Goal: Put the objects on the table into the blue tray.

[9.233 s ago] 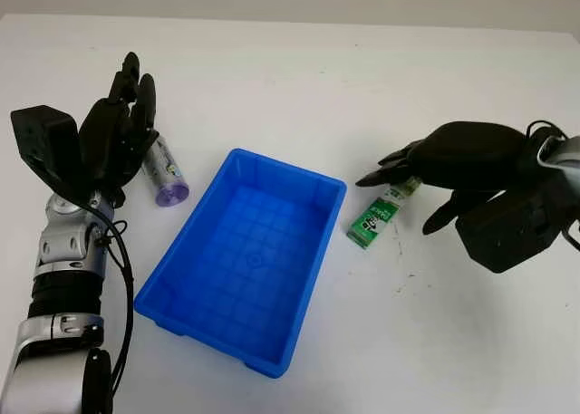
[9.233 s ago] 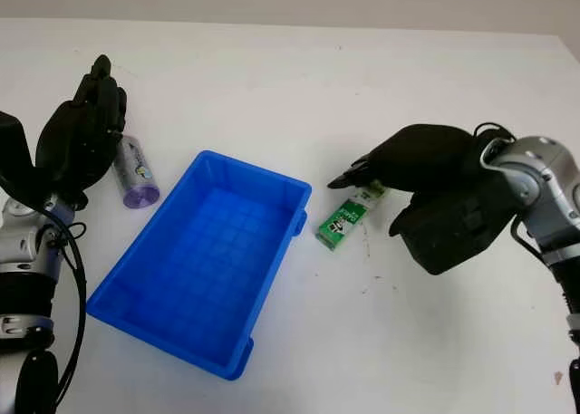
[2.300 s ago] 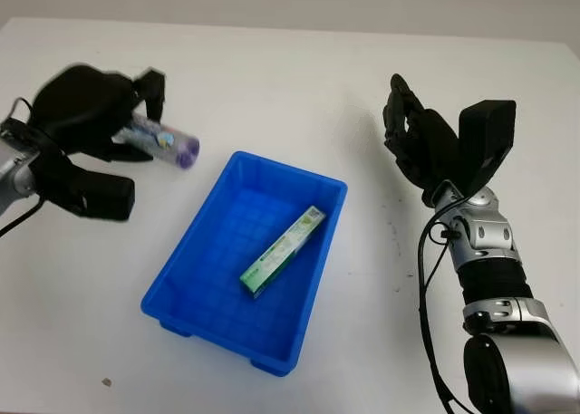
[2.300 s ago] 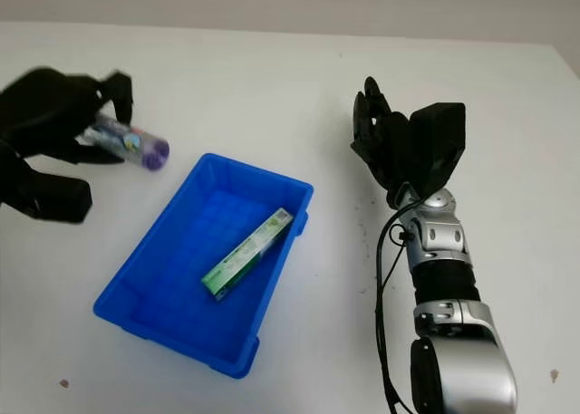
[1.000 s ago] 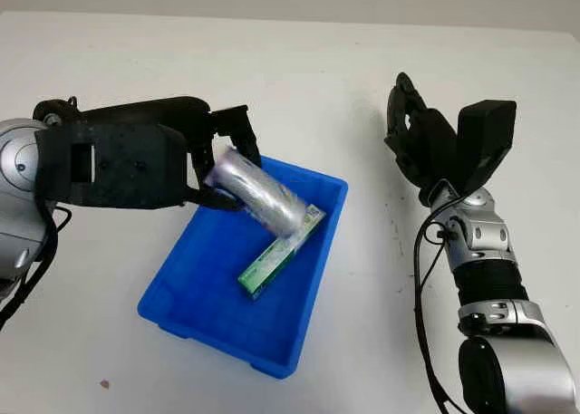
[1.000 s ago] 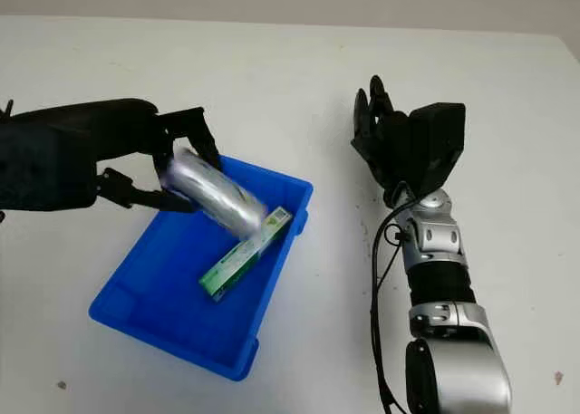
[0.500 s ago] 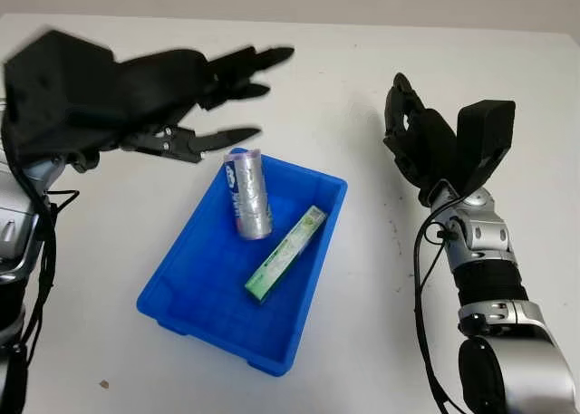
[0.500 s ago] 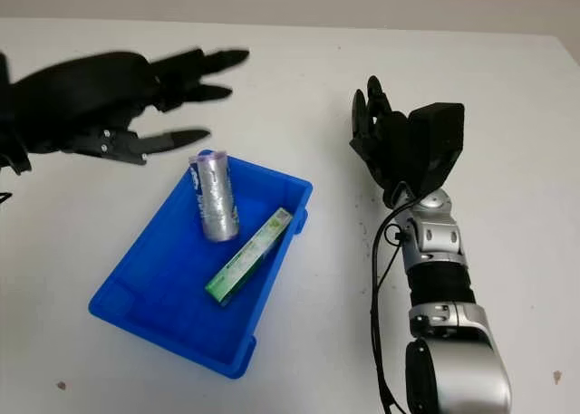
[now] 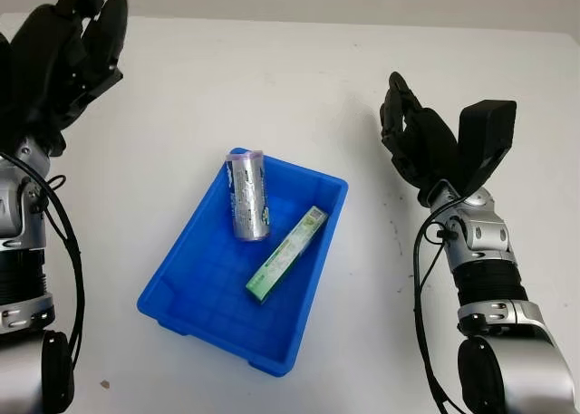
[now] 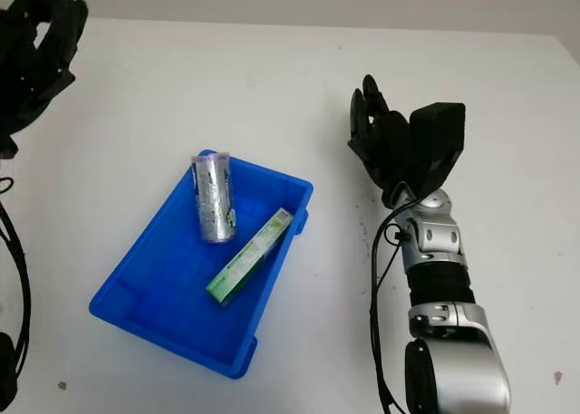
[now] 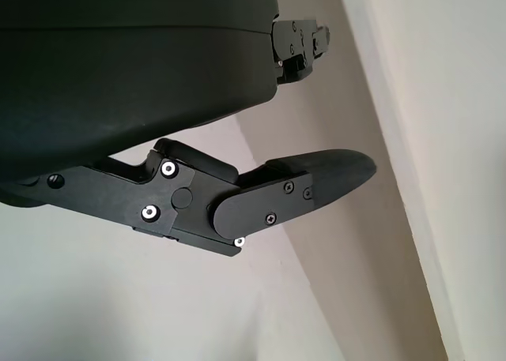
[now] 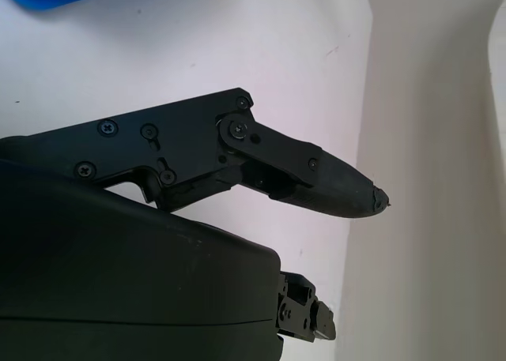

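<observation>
The blue tray [image 9: 186, 278] sits mid-table and holds two things. A silver tube with a purple cap [image 9: 247, 197] lies in its far part, its cap end against the far rim. A green box [image 9: 286, 254] lies slantwise beside the tube. My left hand [image 9: 62, 56] is raised at the far left, well away from the tray, open and holding nothing. My right hand [image 9: 420, 148] is raised to the right of the tray, open and holding nothing.
The white table [image 9: 272, 88] stretches around the tray, with a few dark specks [image 9: 396, 226] between the tray and my right arm. A small brown speck [image 9: 104, 384] lies near the front left edge.
My left hand has drawn back from above the tray to the far left and risen upright. The silver tube has gone from the table into the tray. The right hand has moved sideways and a little up.
</observation>
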You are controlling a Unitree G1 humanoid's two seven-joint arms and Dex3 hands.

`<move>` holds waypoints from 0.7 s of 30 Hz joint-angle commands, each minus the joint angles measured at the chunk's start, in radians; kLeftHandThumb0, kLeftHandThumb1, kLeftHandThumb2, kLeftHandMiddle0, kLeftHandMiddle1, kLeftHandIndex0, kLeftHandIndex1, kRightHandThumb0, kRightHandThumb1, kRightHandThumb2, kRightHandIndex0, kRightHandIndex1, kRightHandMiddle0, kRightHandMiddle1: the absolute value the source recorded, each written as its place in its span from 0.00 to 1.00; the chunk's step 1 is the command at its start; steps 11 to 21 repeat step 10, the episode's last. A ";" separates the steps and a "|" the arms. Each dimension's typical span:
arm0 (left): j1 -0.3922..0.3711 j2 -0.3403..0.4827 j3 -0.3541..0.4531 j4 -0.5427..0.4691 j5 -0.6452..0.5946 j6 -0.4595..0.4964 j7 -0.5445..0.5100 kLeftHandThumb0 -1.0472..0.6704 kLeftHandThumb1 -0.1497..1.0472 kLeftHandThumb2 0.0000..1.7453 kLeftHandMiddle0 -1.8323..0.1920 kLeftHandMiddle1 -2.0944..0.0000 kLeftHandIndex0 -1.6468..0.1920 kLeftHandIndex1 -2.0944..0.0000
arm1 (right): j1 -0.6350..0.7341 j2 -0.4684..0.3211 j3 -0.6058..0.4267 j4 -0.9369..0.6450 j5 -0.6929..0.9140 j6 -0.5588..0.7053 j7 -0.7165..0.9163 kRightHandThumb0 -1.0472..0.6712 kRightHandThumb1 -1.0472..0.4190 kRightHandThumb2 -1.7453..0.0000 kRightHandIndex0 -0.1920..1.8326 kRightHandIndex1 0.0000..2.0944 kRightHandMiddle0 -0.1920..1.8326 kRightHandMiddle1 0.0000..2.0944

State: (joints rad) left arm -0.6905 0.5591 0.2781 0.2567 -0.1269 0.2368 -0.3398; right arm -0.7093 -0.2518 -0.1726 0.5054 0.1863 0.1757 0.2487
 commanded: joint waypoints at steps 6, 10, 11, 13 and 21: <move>0.064 -0.019 -0.017 0.101 0.006 -0.063 0.006 0.14 1.00 0.42 1.00 1.00 1.00 1.00 | 0.008 -0.013 -0.011 -0.040 0.018 0.001 0.021 0.19 0.00 0.54 0.00 0.00 0.00 0.00; 0.101 -0.030 -0.026 0.100 0.004 -0.069 0.008 0.15 1.00 0.44 1.00 1.00 1.00 1.00 | 0.013 -0.002 -0.013 -0.054 0.024 0.006 0.006 0.20 0.00 0.54 0.00 0.00 0.00 0.00; 0.101 -0.030 -0.026 0.100 0.004 -0.069 0.008 0.15 1.00 0.44 1.00 1.00 1.00 1.00 | 0.013 -0.002 -0.013 -0.054 0.024 0.006 0.006 0.20 0.00 0.54 0.00 0.00 0.00 0.00; 0.101 -0.030 -0.026 0.100 0.004 -0.069 0.008 0.15 1.00 0.44 1.00 1.00 1.00 1.00 | 0.013 -0.002 -0.013 -0.054 0.024 0.006 0.006 0.20 0.00 0.54 0.00 0.00 0.00 0.00; 0.101 -0.030 -0.026 0.100 0.004 -0.069 0.008 0.15 1.00 0.44 1.00 1.00 1.00 1.00 | 0.013 -0.002 -0.013 -0.054 0.024 0.006 0.006 0.20 0.00 0.54 0.00 0.00 0.00 0.00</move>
